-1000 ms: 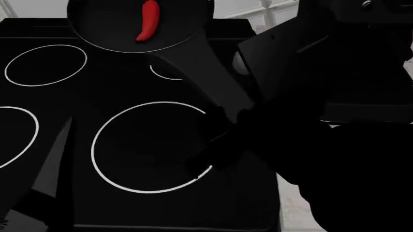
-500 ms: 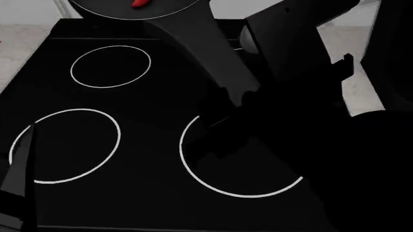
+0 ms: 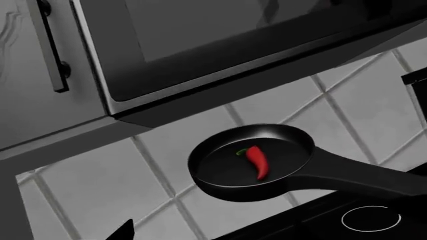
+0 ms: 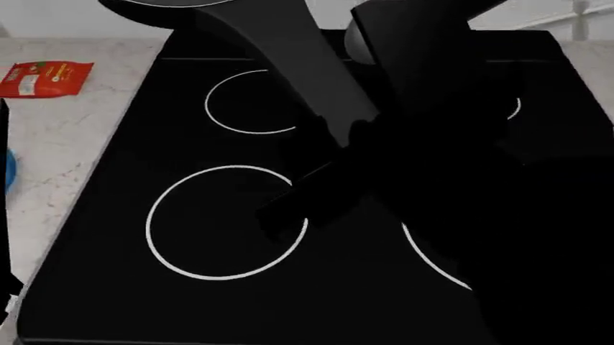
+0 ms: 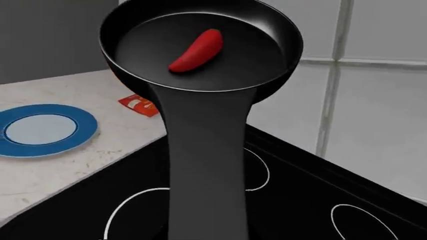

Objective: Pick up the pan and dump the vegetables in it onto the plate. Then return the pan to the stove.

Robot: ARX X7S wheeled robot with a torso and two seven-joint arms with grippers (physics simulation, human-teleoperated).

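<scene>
Your right hand (image 4: pixel 336 151) grips the pan (image 5: pixel 200 45) by its handle, carrying it in the air above the stove (image 4: pixel 230 287). The handle's long axis runs straight out from that hand, bowl at the far end, roughly level, with the chili pepper (image 5: pixel 195 50) lying loose in its middle. The plate (image 5: pixel 45 130) sits on the pale stone table (image 5: pixel 73 165), off to the left of the hand and past the stove's edge, well apart from the pan. So the coming move looks like a sideways carry to the left until the bowl is over the plate, then a roll of the handle. A flat red packet (image 4: pixel 45 77) lies beyond the plate. Your left hand is just in view at the left edge, raised and clear of the pan. Behind the pan are a tiled wall (image 3: pixel 287 105) and a dark hood (image 3: pixel 220 55).
</scene>
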